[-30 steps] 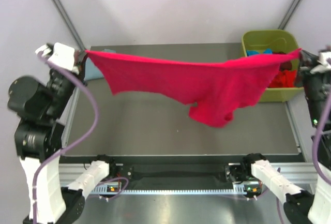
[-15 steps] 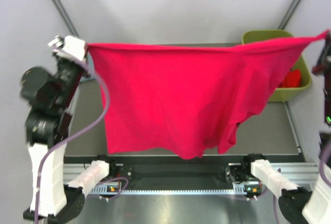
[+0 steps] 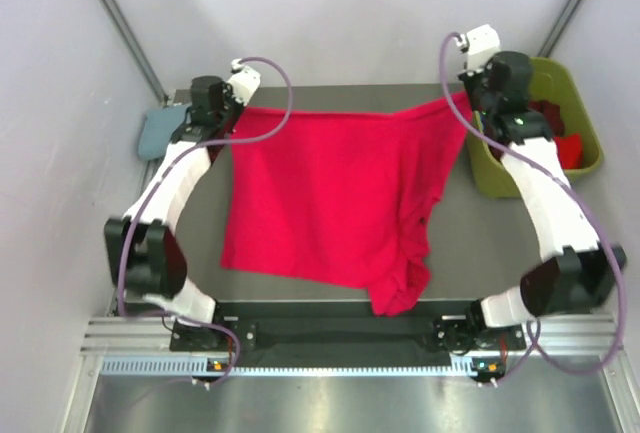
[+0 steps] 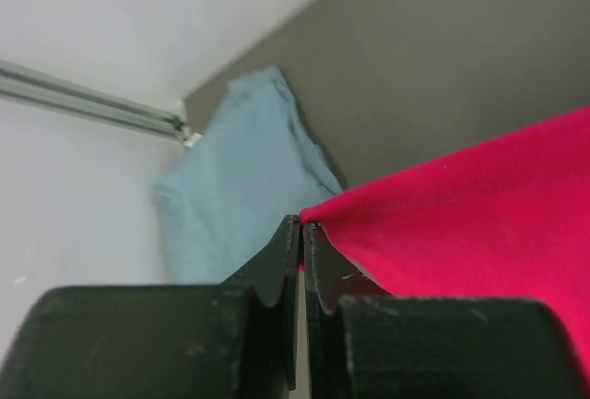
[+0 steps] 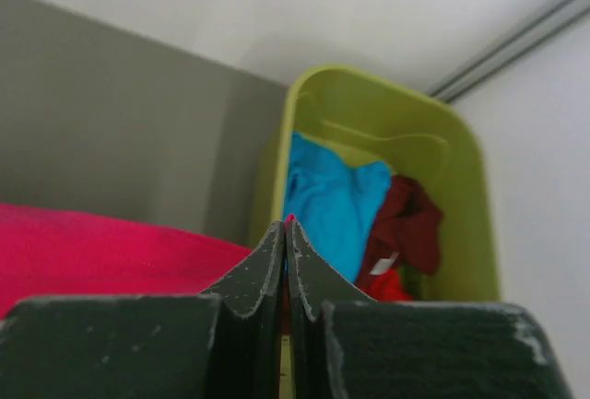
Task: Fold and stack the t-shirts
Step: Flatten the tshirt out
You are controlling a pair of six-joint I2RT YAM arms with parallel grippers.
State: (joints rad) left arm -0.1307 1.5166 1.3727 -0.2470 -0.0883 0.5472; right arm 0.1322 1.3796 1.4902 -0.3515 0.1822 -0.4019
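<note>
A crimson-red t-shirt (image 3: 320, 198) hangs spread over the grey table, its far edge stretched between my two grippers and its near end bunched at the front edge. My left gripper (image 3: 232, 111) is shut on the shirt's far left corner (image 4: 318, 210). At the far right corner my right gripper (image 3: 470, 101) is shut on the same shirt (image 5: 101, 252), right beside the bin. A dusty blue-grey t-shirt (image 3: 158, 131) lies folded at the far left corner of the table (image 4: 244, 178). Bright blue (image 5: 336, 198), maroon (image 5: 410, 224) and red (image 5: 387, 284) t-shirts lie in the bin.
The olive-green bin (image 3: 585, 158) stands at the far right of the table (image 3: 330, 96) and shows close in the right wrist view (image 5: 369, 104). Both arms reach far across the table. Grey walls enclose the back and sides. The metal rail (image 3: 330, 353) runs along the near edge.
Both arms swung from the raised, wide-apart hold down and inward. The red shirt went from hanging in the air to being lowered over the table.
</note>
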